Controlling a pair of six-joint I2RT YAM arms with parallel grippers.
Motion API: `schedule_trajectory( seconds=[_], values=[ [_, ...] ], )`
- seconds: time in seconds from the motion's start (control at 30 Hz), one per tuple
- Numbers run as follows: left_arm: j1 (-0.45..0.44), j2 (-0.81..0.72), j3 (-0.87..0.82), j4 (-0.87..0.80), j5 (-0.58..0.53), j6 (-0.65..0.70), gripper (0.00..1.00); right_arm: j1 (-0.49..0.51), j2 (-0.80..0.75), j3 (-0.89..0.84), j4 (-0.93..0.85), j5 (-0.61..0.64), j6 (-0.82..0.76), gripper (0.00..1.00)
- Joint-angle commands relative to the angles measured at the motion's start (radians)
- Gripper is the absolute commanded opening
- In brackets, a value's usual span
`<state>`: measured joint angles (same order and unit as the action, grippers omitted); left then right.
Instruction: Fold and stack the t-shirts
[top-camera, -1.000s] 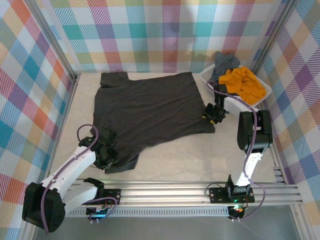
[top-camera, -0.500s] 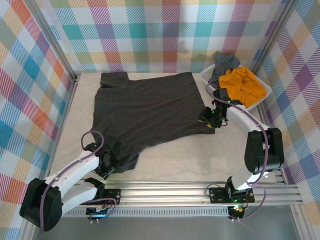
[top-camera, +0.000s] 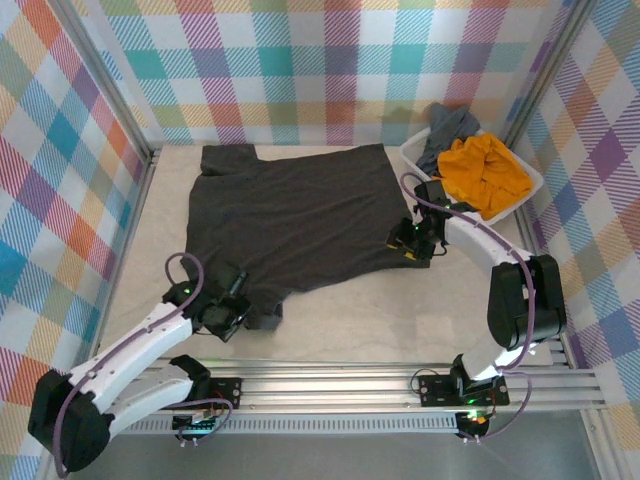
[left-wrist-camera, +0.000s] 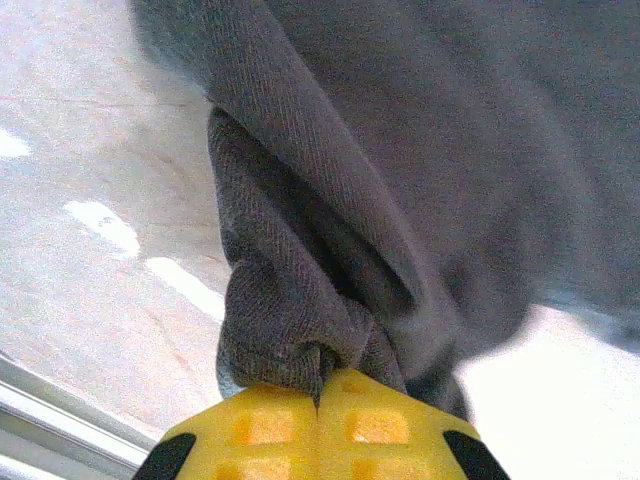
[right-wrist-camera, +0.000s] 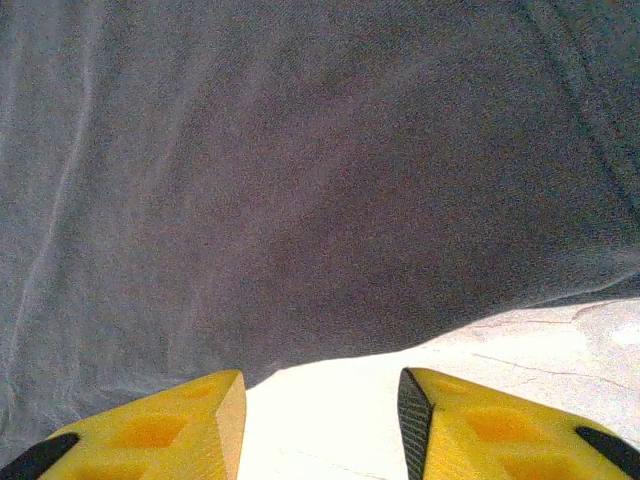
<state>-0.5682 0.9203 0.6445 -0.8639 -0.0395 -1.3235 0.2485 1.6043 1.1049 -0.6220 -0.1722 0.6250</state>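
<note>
A dark charcoal grey cloth t-shirt (top-camera: 300, 215) lies spread on the pale worktop (top-camera: 400, 310).
The left pincer (left-wrist-camera: 318, 400) clamps its bunched near corner; the right pincer (right-wrist-camera: 320, 420) gapes over its right edge.

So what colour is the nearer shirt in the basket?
Mustard-orange shirt, best seen in the top external view.

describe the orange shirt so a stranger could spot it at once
Look to the table's far right corner, where a white basket sits. Two crumpled shirts lie in it; the mustard-orange t-shirt is the bright one, beside the slate grey t-shirt.
</note>
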Motion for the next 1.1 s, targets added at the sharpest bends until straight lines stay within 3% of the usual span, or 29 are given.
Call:
schedule_trajectory(
  seconds=[0.0, 0.17, 0.4, 0.6, 0.77, 0.83, 0.9, 0.93, 1.0, 1.07],
  values=[
    [-0.01, -0.023, 0.049, -0.087, 0.045, -0.062, 0.0, -0.002, -0.007, 0.016, -0.013, 0.01, 0.016, 0.45],
    [-0.044, -0.06, 0.008, -0.051, 0.122, -0.157, 0.0, -0.002, -0.009, 0.036, -0.035, 0.024, 0.009, 0.45],
    [-0.062, -0.138, 0.085, -0.209, -0.001, -0.194, 0.0, -0.002, -0.006, 0.016, -0.034, 0.016, 0.017, 0.45],
    [-0.063, -0.162, 0.095, -0.207, 0.027, -0.22, 0.0, -0.002, -0.011, 0.02, -0.048, 0.036, 0.015, 0.44],
    [-0.064, -0.141, 0.152, -0.318, -0.016, -0.165, 0.02, -0.008, -0.011, 0.031, -0.072, 0.067, 0.022, 0.44],
    [-0.068, -0.131, 0.105, -0.288, 0.02, -0.148, 0.03, -0.015, -0.02, 0.013, -0.064, 0.074, 0.03, 0.44],
    [-0.085, -0.125, 0.007, -0.151, 0.102, -0.14, 0.04, -0.021, -0.028, -0.006, -0.055, 0.077, 0.037, 0.43],
    [-0.091, -0.113, -0.031, -0.083, 0.155, -0.132, 0.1, -0.023, -0.029, -0.012, -0.055, 0.078, 0.039, 0.43],
    [-0.099, -0.074, -0.024, -0.098, 0.162, -0.09, 0.27, -0.024, -0.029, -0.02, -0.057, 0.084, 0.039, 0.43],
    [-0.101, -0.052, 0.054, -0.218, 0.067, -0.013, 0.59, -0.026, -0.032, -0.029, -0.058, 0.09, 0.042, 0.43]
  ],
)
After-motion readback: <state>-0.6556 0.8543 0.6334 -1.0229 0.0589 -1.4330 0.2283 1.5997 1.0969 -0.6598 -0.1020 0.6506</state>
